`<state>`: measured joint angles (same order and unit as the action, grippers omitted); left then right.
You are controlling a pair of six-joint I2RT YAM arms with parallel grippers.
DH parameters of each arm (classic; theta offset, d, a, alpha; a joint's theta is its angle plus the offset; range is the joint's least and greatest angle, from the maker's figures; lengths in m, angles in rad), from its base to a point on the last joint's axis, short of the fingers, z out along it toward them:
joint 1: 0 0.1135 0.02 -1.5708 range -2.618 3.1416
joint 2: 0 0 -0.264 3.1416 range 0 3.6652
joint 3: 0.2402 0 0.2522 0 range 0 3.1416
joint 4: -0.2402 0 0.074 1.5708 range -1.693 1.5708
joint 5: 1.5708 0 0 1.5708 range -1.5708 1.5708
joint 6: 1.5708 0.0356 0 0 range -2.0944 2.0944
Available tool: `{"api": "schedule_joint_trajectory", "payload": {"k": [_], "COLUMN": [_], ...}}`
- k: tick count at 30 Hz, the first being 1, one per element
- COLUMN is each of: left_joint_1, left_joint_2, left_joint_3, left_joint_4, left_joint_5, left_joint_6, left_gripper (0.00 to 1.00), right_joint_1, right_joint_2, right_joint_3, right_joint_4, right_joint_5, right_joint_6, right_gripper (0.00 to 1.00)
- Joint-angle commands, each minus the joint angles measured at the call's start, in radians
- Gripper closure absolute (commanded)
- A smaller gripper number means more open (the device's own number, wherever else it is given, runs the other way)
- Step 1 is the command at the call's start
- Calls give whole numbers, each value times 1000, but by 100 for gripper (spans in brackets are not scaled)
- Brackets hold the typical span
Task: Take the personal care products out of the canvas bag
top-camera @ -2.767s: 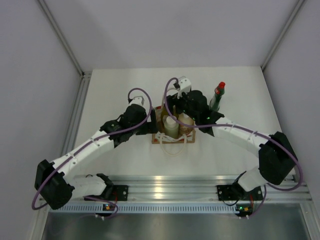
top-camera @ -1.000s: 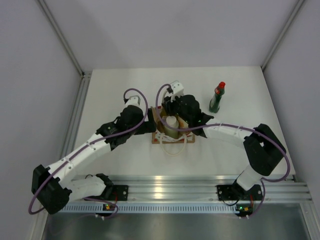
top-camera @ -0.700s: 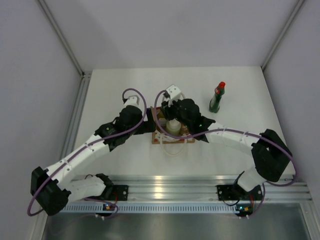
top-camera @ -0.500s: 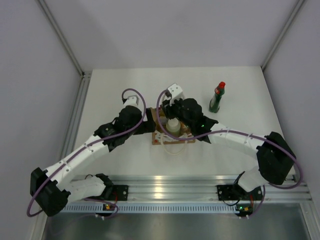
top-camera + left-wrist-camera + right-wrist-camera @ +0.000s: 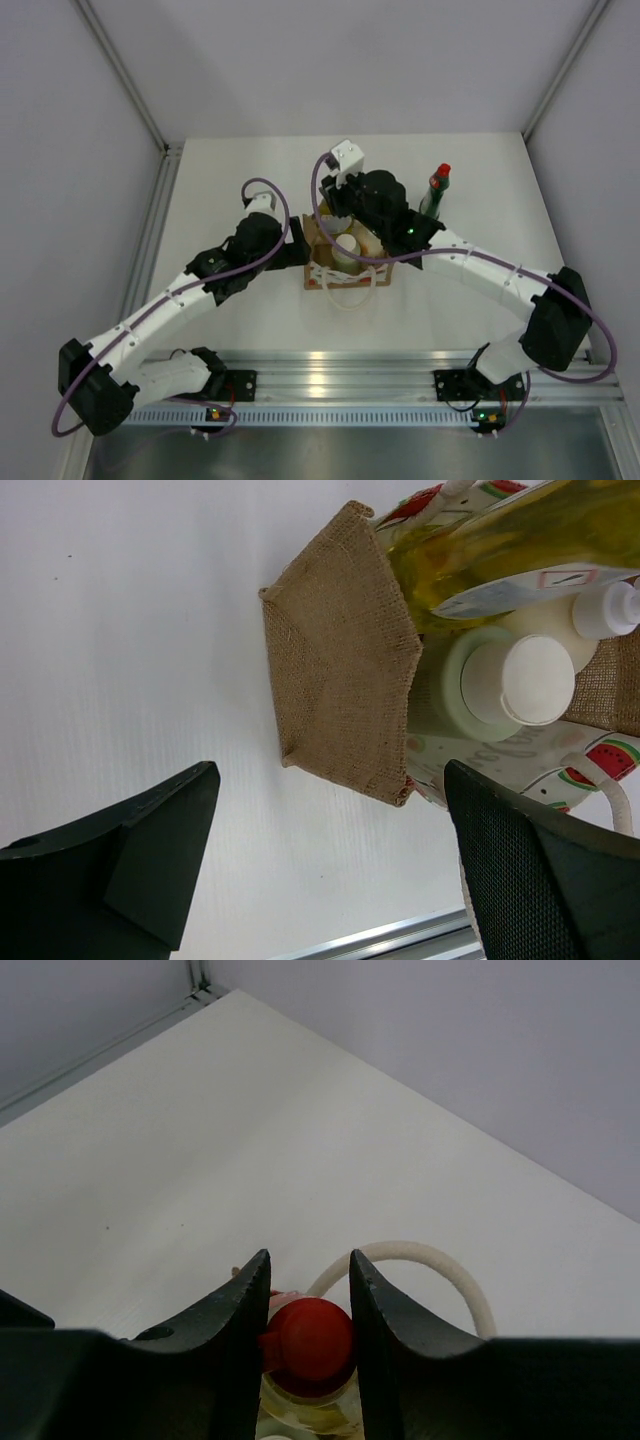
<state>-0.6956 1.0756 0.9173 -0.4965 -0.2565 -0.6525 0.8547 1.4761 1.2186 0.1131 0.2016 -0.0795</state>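
Two states: right pincer (image 5: 308, 1265) grips yellow bottle (image 5: 300, 1405); left pincer (image 5: 330, 780) gapes beside bag (image 5: 340, 670) edge.

my left arm (image 5: 160, 300) and right arm (image 5: 480, 272) are white tubular links joined by chunky black joint housings (image 5: 548, 325). a purple cable (image 5: 266, 184) loops along each arm. my left gripper (image 5: 330, 770) has matte black wedge fingers, one faced with a fine mesh-textured pad (image 5: 520, 880). my right gripper (image 5: 308, 1260) has smooth black fingers (image 5: 235, 1360). a white camera block (image 5: 347, 155) sits on my right wrist. small lights (image 5: 212, 413) glow by my black bases (image 5: 215, 385).
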Motion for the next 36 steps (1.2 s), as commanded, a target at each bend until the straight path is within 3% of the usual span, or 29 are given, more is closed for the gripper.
{"api": "schedule_joint_trajectory", "payload": {"k": [1, 11, 19, 28, 36], "left_joint_1": [-4, -4, -4, -4, -4], "left_joint_2": [-25, -57, -65, -85, -86], "left_joint_3": [-17, -29, -38, -31, -31], "left_joint_4": [44, 42, 42, 42, 41], "left_joint_5": [-17, -40, -32, -12, -3], "left_joint_6": [2, 2, -2, 2, 8], "left_gripper": [2, 2, 2, 2, 2], "right_joint_1": [20, -2, -91, -341, -525], "right_joint_2": [-105, -171, -272, -437, -528], "right_joint_3": [162, 320, 286, 36, -301], "right_joint_4": [30, -128, -187, -170, 66], "right_joint_5": [41, 78, 150, 194, 163], "right_joint_6": [-29, -89, -92, 17, 109], "right_gripper": [100, 100, 100, 100, 100]}}
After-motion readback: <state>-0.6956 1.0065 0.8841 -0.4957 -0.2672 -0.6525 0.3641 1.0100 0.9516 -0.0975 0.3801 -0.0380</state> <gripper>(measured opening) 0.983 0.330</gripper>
